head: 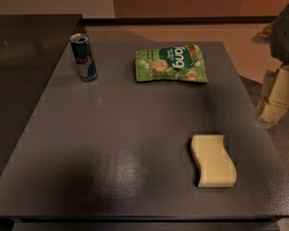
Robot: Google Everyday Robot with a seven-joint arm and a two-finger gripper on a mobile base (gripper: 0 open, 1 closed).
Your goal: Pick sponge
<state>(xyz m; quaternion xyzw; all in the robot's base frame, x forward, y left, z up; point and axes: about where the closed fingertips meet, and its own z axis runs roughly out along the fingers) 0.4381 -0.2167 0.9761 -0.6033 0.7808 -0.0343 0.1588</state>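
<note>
Across most of the view lay a dark table point(111, 143). Off its right edge, above floor level, hung the gripper point(272, 107), holding nothing visible; it was fully open. Far side, middle: green bag point(172, 64), lying flat. Near right corner: sponge point(213, 160), pale yellow, flat on the top, long axis running front to back, nothing touching it. Judged light, soft, squashy, not slippery; best pinched across the wavy long sides at mid-length, gently. Far left: can point(84, 57), upright.
</note>
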